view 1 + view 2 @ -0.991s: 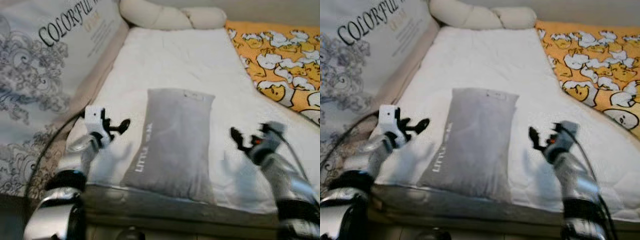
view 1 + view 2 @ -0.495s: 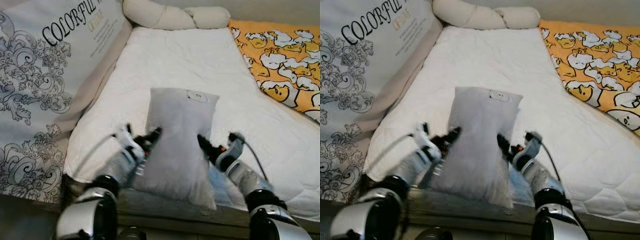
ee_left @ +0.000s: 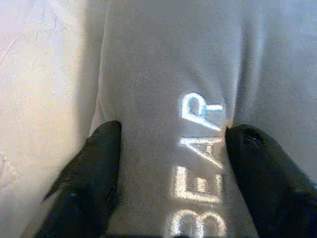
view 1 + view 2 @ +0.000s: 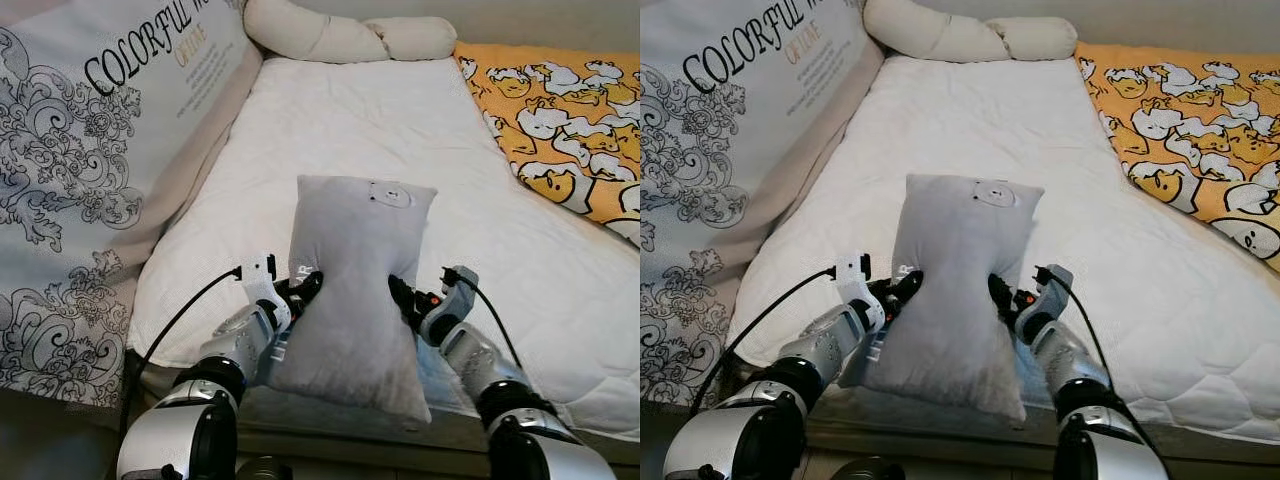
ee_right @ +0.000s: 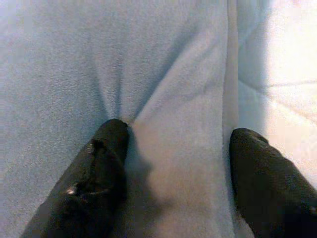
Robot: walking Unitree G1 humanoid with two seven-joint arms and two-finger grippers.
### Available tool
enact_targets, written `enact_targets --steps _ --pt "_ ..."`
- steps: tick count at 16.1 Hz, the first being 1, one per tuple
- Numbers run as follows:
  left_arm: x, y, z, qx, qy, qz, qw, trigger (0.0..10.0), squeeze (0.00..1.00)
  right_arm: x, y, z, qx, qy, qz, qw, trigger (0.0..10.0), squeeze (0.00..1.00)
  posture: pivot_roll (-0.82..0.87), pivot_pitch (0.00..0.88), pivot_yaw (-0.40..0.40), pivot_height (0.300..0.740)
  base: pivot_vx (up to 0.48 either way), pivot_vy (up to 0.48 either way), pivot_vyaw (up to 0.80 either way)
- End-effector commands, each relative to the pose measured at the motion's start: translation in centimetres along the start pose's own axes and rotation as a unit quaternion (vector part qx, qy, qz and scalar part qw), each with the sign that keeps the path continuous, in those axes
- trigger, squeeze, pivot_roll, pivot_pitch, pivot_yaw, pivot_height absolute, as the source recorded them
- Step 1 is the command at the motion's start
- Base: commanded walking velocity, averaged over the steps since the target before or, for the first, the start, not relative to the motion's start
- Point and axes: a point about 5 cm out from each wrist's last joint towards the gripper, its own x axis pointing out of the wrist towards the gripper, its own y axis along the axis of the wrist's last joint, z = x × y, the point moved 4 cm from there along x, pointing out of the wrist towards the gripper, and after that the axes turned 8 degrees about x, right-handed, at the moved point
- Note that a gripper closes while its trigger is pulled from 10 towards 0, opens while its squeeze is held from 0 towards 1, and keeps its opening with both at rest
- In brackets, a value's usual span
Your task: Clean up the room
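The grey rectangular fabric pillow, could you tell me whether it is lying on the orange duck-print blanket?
No, the grey rectangular fabric pillow rests on the white quilted mattress, apart from the orange duck-print blanket at the right.

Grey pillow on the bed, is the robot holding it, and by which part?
Yes. The left gripper and right gripper press the grey pillow between them at its two long sides.

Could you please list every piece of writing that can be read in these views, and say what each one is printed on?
"COLORFUL", in large black letters on the big patterned cushion; the word after it runs off the frame's edge.
A short ochre word and fine grey lines beneath it on that cushion: too small to read.
"BEAR", stitched in white on the grey pillow, between the left tool's fingers.
A round patch near the pillow's top: too small to read.
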Motion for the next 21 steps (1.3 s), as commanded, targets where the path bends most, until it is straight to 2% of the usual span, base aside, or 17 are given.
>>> enact_targets --steps 1,5,6,10,12,13,14,16,17,19,21 --pt "-0.1 -1.7 0.2 0.01 0.002 -0.031 0.999 0.0 0.0 0.1 -0.5 0.0 0.001 -0.005 0.0 1.0 0.0 0.0 0.07 0.0 0.031 0.74 0.0 0.0 0.0" --pt "-0.2 -2.1 0.2 0.018 0.002 -0.032 0.999 0.0 0.0 0.4 -1.8 -0.7 -0.024 -0.001 -0.019 1.0 0.0 0.0 0.07 0.0 0.033 0.74 0.0 0.0 0.0" --pt "-0.2 -2.0 0.2 0.02 0.0 -0.03 0.999 0.0 0.0 0.4 -1.8 -0.6 -0.042 -0.006 -0.017 0.999 0.0 0.0 0.07 0.0 0.035 0.74 0.0 0.0 0.0" --pt "0.0 -1.3 0.8 0.039 -0.017 -0.019 0.999 0.0 0.0 0.6 -1.3 -1.2 -0.04 0.006 -0.011 0.999 0.0 0.0 0.06 0.0 0.038 0.74 0.0 0.0 0.0" --pt "0.3 -0.3 1.1 0.06 -0.02 -0.006 0.998 0.0 0.0 0.8 -0.9 -1.6 -0.063 0.008 -0.005 0.998 0.0 0.0 0.06 0.0 0.039 0.74 0.0 0.0 0.0" --pt "0.4 0.4 1.3 0.088 -0.025 0.0 0.996 0.0 0.0 0.9 -0.3 -1.9 -0.09 0.003 0.004 0.996 0.0 0.0 0.06 0.0 0.038 0.74 0.0 0.0 0.0" --pt "0.5 1.0 1.3 0.095 -0.026 0.008 0.995 0.0 0.0 1.0 0.2 -2.2 -0.09 0.008 0.015 0.996 0.0 0.0 0.07 0.0 0.035 0.74 0.0 0.0 0.0" --pt "0.6 3.6 1.1 0.123 -0.019 0.043 0.991 0.0 0.0 1.2 2.2 -3.8 -0.099 0.034 0.058 0.993 0.0 0.0 0.07 0.0 0.032 0.74 0.0 0.0 0.0" --pt "0.6 4.0 1.1 0.128 -0.016 0.049 0.99 0.0 0.0 1.2 2.4 -4.1 -0.099 0.037 0.061 0.993 0.0 0.0 0.07 0.0 0.03 0.74 0.0 0.0 0.0" --pt "0.6 6.0 1.7 0.157 -0.033 0.085 0.983 0.0 0.0 1.2 3.7 -5.6 -0.113 0.059 0.082 0.988 0.0 0.0 0.07 0.0 0.028 0.74 0.0 0.0 0.0" --pt "0.6 6.5 2.0 0.151 -0.04 0.097 0.983 0.0 0.0 1.2 3.8 -5.9 -0.111 0.061 0.081 0.989 0.0 0.0 0.07 0.0 0.029 0.74 0.0 0.0 0.0"
